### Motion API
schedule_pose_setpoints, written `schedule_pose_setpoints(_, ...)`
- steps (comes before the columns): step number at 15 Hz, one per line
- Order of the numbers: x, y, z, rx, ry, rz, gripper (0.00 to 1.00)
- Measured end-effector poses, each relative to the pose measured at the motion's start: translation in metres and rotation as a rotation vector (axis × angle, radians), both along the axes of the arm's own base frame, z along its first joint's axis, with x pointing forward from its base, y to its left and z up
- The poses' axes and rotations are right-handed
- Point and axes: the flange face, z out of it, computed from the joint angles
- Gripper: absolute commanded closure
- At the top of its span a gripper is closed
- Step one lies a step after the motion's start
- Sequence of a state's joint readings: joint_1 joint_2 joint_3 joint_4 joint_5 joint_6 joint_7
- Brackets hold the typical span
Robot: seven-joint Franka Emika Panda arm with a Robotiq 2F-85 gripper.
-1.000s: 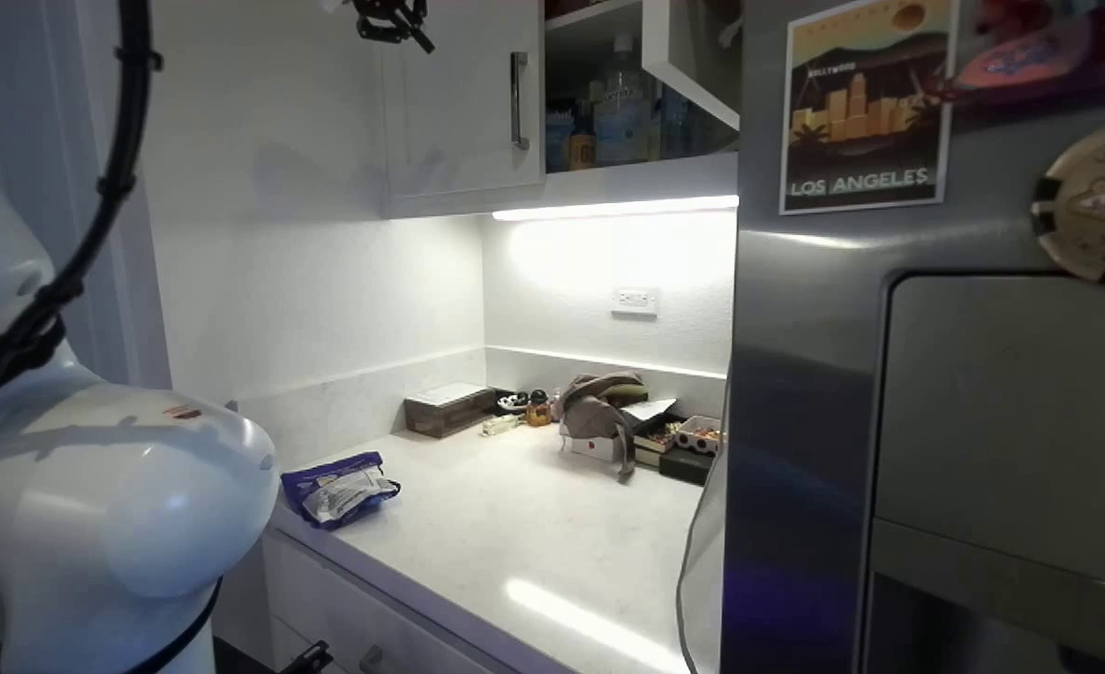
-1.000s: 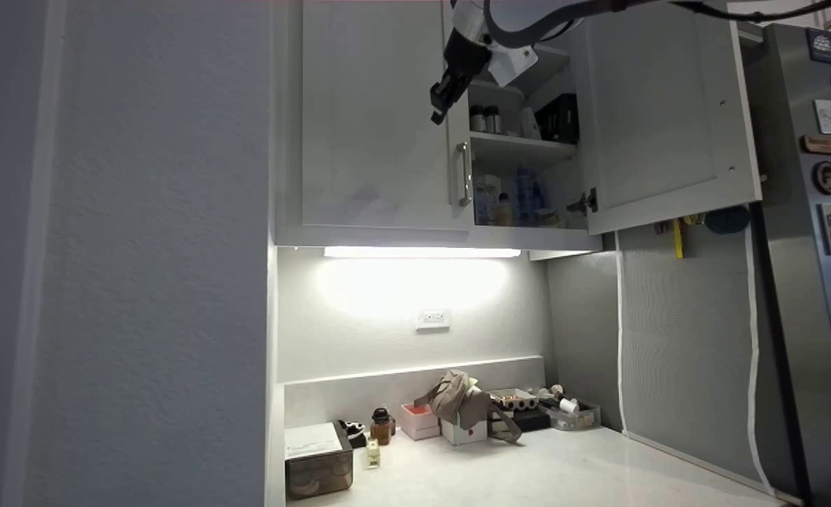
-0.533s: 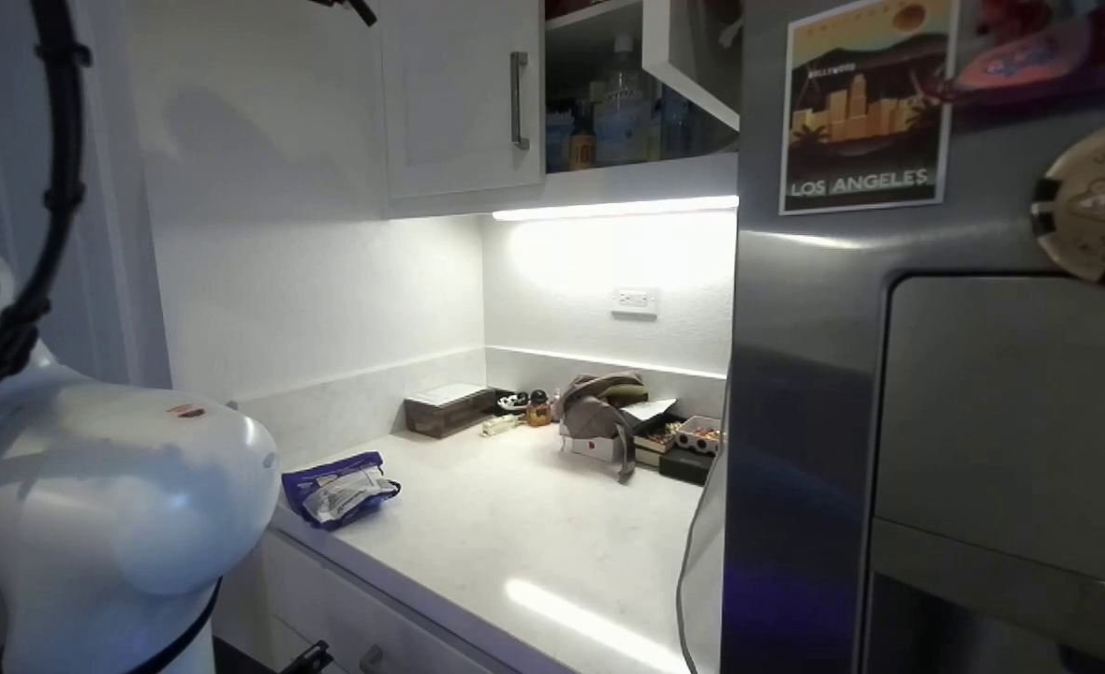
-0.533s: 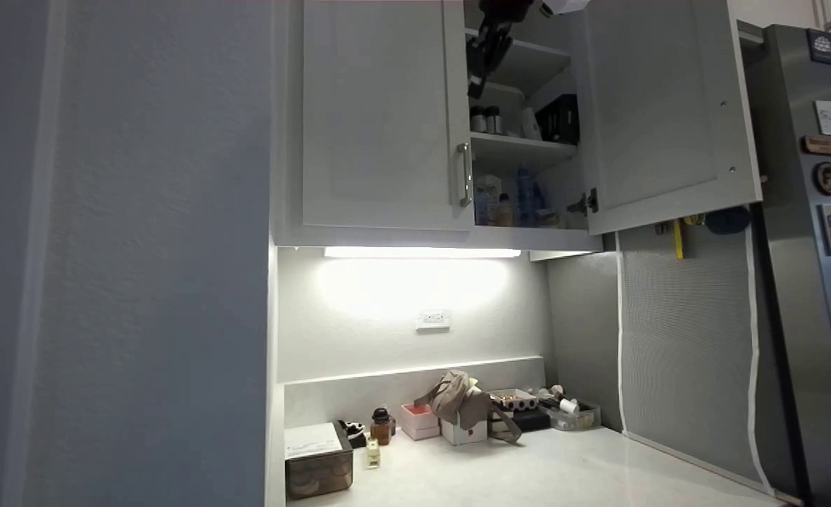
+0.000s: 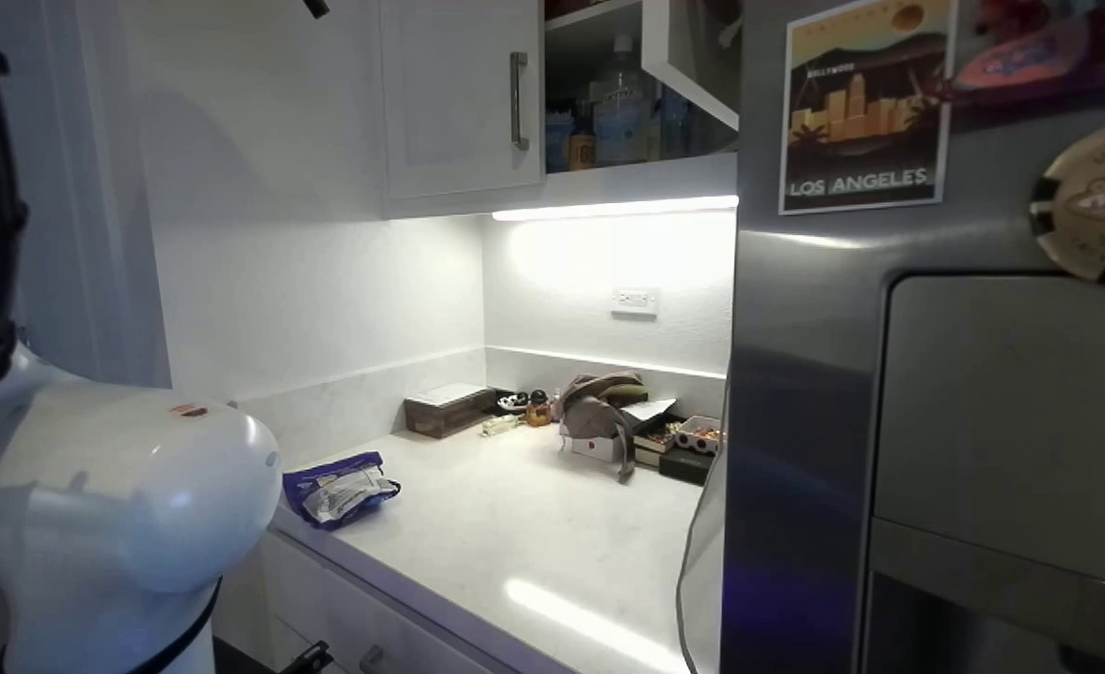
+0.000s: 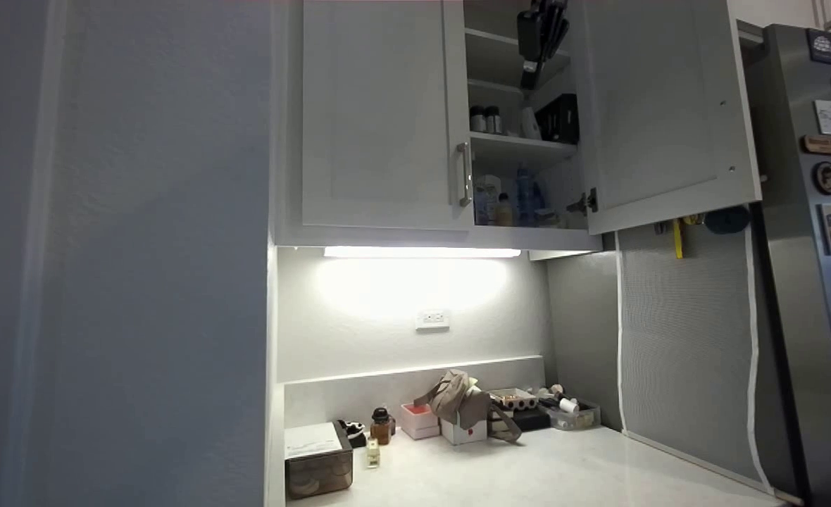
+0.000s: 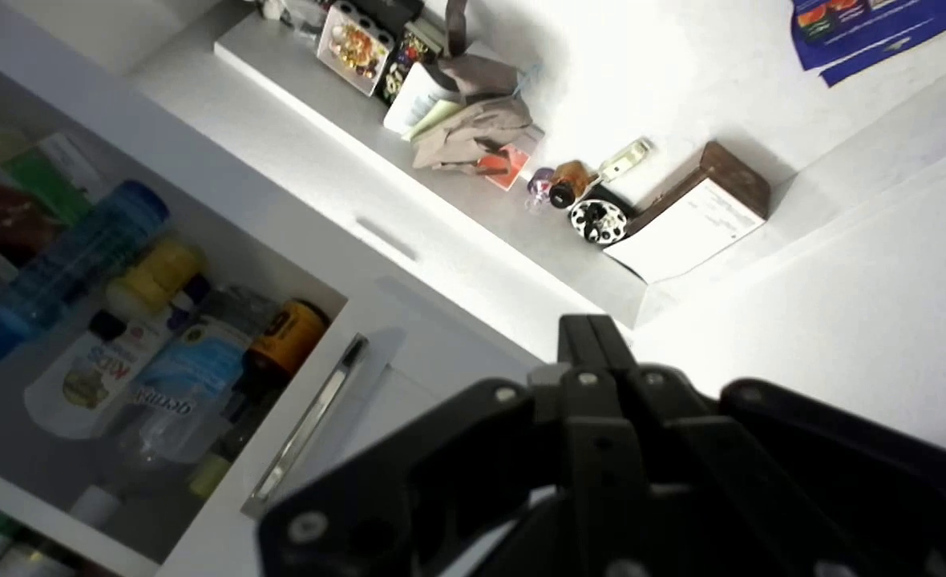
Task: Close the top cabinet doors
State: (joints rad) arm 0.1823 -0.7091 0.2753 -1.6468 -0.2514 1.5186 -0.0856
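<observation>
between closed white door [image 6: 380,120] and open white door [image 6: 669,113] in an exterior view, jaws pressed together

Place: home kitchen | steel fridge [image 5: 815,374] with Los Angeles picture [image 5: 866,108] | white cupboard doors [image 6: 380,120] above countertop [image 5: 515,515]

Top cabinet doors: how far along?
Done: the wall-side door looks shut, lying flat against the cabinet. In hand: nothing gripped; the jaws are shut and, in an exterior view, show against the exposed shelves, with no contact on either door visible. Left: the fridge-side door stands wide open and needs closing.
</observation>
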Motion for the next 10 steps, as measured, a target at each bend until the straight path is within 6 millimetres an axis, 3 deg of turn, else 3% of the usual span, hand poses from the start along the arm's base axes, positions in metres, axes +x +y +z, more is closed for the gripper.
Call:
schedule_pose_setpoints(5, -0.022, -0.022, -0.024, 0.106, 0.108, -0.104, 1.00)
schedule_pose_setpoints(10, -0.030, -0.042, -0.070, 0.154, 0.179, -0.214, 1.00)
